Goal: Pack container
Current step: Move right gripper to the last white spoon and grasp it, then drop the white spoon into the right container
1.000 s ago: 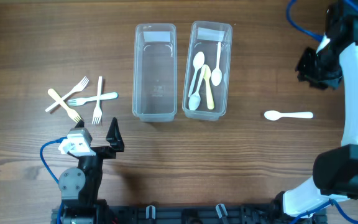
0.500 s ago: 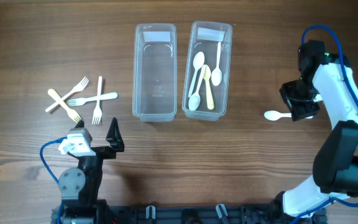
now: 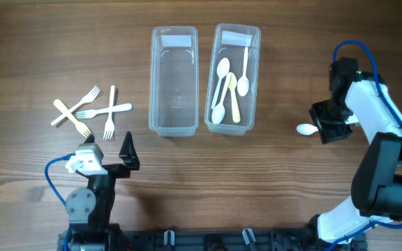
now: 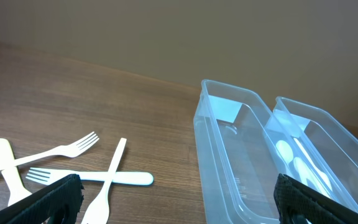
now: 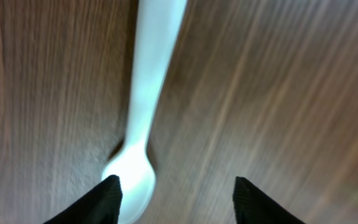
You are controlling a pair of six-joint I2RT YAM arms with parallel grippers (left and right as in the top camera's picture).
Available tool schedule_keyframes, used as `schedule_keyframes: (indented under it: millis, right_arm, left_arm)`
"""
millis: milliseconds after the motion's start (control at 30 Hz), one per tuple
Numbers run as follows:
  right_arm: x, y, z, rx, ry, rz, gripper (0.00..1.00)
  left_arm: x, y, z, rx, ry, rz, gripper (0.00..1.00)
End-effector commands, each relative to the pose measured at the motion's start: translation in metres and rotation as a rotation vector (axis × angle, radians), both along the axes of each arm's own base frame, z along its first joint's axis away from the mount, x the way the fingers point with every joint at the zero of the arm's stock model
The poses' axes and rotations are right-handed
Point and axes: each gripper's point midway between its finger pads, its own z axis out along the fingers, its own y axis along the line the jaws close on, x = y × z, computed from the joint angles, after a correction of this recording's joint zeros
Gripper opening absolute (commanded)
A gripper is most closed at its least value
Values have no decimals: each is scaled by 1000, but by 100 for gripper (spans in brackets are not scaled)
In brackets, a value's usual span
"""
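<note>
Two clear containers stand at the back middle. The left container (image 3: 173,80) is empty; the right container (image 3: 234,78) holds several white spoons (image 3: 223,90). A loose white spoon (image 3: 304,129) lies on the table at the right; my right gripper (image 3: 332,127) is open just over its handle, and in the right wrist view the spoon (image 5: 143,124) lies by the left fingertip (image 5: 174,196). Several white forks (image 3: 93,111) lie crossed at the left. My left gripper (image 3: 110,157) is open and empty near the front, facing the forks (image 4: 73,174) and the containers (image 4: 235,155).
The wooden table (image 3: 292,195) carries everything. A blue cable (image 3: 354,49) loops over the right arm. The left arm's base (image 3: 86,206) stands at the front left.
My right arm has swung down and left from the far right edge to the loose spoon and now hovers over its handle. The left arm has not moved.
</note>
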Motion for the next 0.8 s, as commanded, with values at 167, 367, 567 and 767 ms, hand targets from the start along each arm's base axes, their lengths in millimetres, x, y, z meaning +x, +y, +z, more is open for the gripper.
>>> schedule_keyframes:
  millis: [167,367,567,767]
  right_arm:
    - [30,-4,-11,-21,-142,-120,61]
    - [13,-4,-23,-26,-98,-137,60]
    - [-1,-10,-41,-26,-86,-168,56]
    - [-12,-15,-55,-23,-85,-189,50]
  left_arm:
    - [0,0,-1,20,-4,2,100]
    - [0,0,-1,20,-4,3,100]
    - [0,0,-1,20,-4,3,100]
    - [0,0,-1,20,-4,3,100]
